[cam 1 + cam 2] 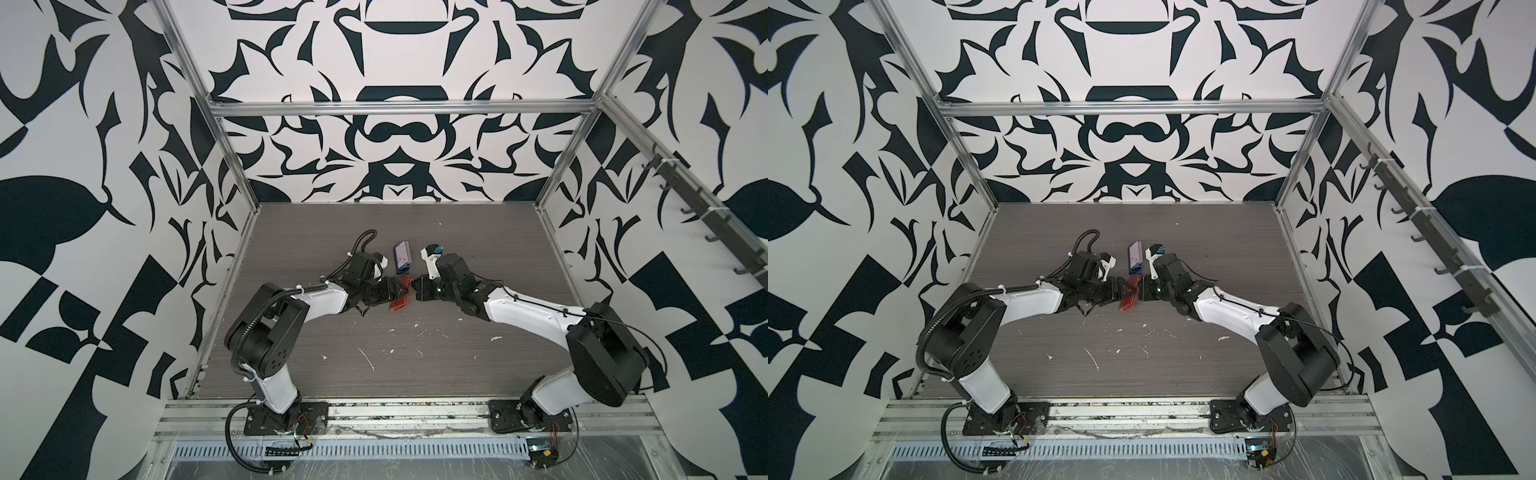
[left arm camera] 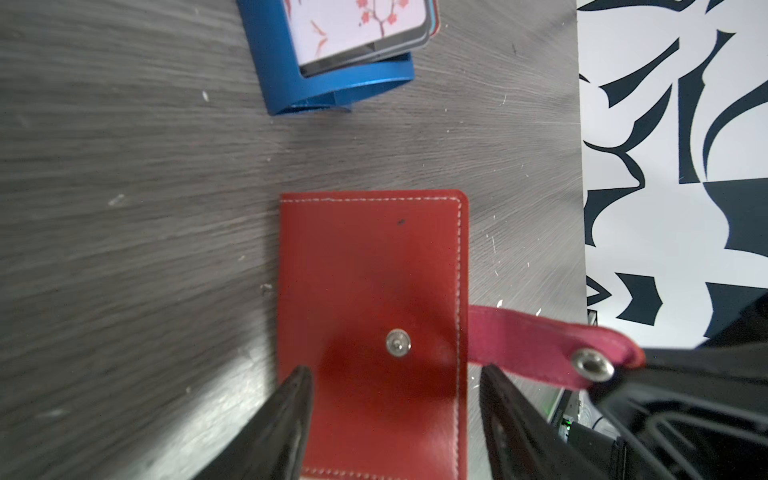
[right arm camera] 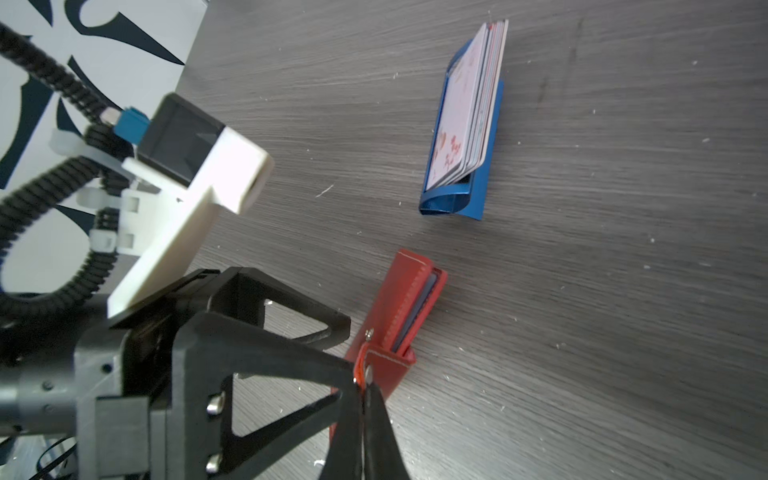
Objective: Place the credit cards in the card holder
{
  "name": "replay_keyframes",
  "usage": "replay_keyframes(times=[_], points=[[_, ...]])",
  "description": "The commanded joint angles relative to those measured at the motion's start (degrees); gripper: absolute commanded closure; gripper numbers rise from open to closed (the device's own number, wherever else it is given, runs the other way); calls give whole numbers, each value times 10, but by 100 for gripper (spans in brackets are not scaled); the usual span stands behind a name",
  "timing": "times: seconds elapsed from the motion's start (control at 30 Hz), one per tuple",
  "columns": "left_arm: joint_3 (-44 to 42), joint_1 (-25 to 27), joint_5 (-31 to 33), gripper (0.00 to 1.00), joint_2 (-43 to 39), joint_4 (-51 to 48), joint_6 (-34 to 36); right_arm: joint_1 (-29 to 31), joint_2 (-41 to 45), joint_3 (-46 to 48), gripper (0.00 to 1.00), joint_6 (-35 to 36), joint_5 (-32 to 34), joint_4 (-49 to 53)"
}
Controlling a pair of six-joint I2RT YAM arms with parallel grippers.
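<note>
**Opening the holder: tab unsnapped**

My L hand (image 2: 395, 370) is spread astride the closed card holder (image 2: 370, 257), mid-worktop (image 2: 124, 166). The credit cards (image 3: 465, 108) stand in the blue rack (image 3: 453, 203) near it. My R hand (image 3: 363, 386) is pinching the snap tab (image 2: 536, 336). Next, I reckon: steady the holder w/ L, peel the cover open w/ R.

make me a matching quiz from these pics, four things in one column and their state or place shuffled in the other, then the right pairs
Column one:
1. left tool
2. right tool
3. credit cards
4. card holder

Column two:
A. standing in the blue rack
B. open, holding nothing
C. red, snap undone
D. shut on the snap tab

Pairs: 1-B; 2-D; 3-A; 4-C
</note>
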State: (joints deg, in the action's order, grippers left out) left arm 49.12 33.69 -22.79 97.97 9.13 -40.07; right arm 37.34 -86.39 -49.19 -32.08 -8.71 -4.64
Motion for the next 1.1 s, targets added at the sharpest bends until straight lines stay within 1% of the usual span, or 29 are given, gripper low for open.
replay_keyframes(times=[0.0, 0.2, 0.33, 0.5, 0.63, 0.83, 1.07], points=[[-9, 2, 17, 31, -19, 4, 10, -4, 14, 1, 100, -8, -9, -28], [-8, 2, 32, 32, -17, -5, 10, -5, 4, 0, 100, -9, -7, -23], [-8, 3, 25, 31, -20, -4, 15, -6, 1, -2, 100, -9, -13, -25], [-15, 11, 23, 24, -36, 13, 24, -5, 2, -5, 100, -9, -24, -30], [-10, 16, 27, 22, -35, 9, 32, -6, -2, -6, 100, -10, -28, -30], [6, 16, 47, 23, -17, -16, 33, -6, -3, -6, 100, -11, -31, -31], [9, 17, 72, 27, -19, -31, 34, -6, 0, -7, 100, -9, -22, -24]])
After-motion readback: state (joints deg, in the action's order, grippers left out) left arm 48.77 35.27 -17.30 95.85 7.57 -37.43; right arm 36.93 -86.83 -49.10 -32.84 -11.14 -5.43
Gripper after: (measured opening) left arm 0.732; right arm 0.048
